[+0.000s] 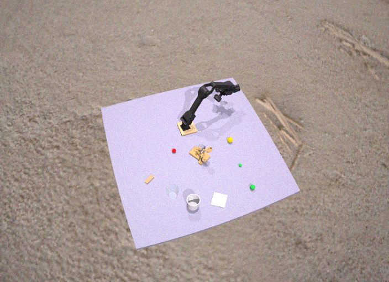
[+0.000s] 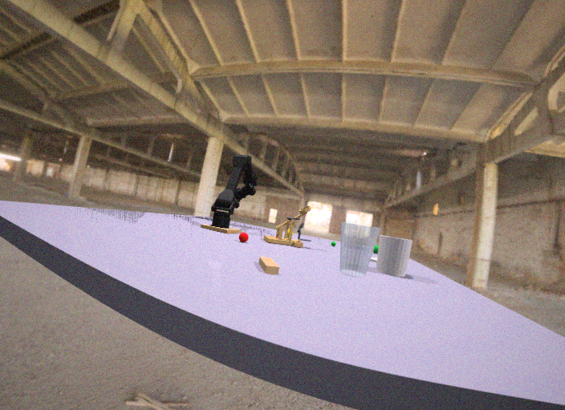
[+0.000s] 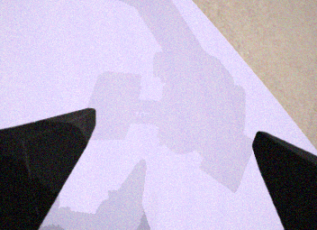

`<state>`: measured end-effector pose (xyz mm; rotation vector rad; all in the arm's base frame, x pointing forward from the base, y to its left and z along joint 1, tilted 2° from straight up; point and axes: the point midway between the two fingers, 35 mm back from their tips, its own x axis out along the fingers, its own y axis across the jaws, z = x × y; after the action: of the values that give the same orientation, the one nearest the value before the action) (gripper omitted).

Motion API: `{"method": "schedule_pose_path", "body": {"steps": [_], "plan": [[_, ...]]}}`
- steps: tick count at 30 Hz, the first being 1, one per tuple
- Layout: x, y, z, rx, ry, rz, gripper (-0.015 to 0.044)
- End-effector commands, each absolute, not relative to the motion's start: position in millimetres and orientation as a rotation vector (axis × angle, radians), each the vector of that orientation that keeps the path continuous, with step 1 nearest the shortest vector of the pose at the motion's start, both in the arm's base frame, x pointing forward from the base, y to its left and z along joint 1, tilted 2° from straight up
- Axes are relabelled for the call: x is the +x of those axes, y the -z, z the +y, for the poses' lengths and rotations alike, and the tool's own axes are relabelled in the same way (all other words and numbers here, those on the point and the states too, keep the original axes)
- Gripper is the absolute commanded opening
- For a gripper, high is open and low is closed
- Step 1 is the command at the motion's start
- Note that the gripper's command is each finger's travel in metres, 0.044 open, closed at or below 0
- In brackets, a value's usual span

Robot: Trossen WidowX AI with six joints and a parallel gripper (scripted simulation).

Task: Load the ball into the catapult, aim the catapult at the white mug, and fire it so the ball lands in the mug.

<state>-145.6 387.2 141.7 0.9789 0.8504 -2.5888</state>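
My gripper (image 3: 176,127) is open and empty, raised over the mat's far right corner in the top view, well away from the catapult. The wooden catapult (image 1: 193,151) (image 2: 283,241) stands mid-mat with its arm raised; no ball shows in its cup (image 1: 209,149) (image 2: 305,210). The white mug (image 1: 193,202) (image 2: 393,256) stands upright near the front edge. A red ball (image 1: 174,150) (image 2: 243,237) lies left of the catapult. A yellow ball (image 1: 230,139) lies to its right. A small green ball (image 1: 240,165) (image 2: 333,244) and a larger green ball (image 1: 252,187) (image 2: 375,249) lie farther right.
A clear glass (image 1: 172,191) (image 2: 358,249) stands left of the mug in the top view. A white square (image 1: 219,200) lies right of the mug. A wooden block (image 1: 149,179) (image 2: 269,265) lies at the left. The arm's wooden base plate (image 1: 190,131) (image 2: 214,229) is behind the catapult.
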Motion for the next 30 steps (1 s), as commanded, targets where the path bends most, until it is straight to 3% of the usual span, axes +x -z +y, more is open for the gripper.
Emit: {"method": "schedule_pose_path", "body": {"steps": [1,30], "plan": [[-126,-142,390,1.055,2.639,0.777,0.044],[23,-150,388,1.541,3.003,0.11,0.044]]}}
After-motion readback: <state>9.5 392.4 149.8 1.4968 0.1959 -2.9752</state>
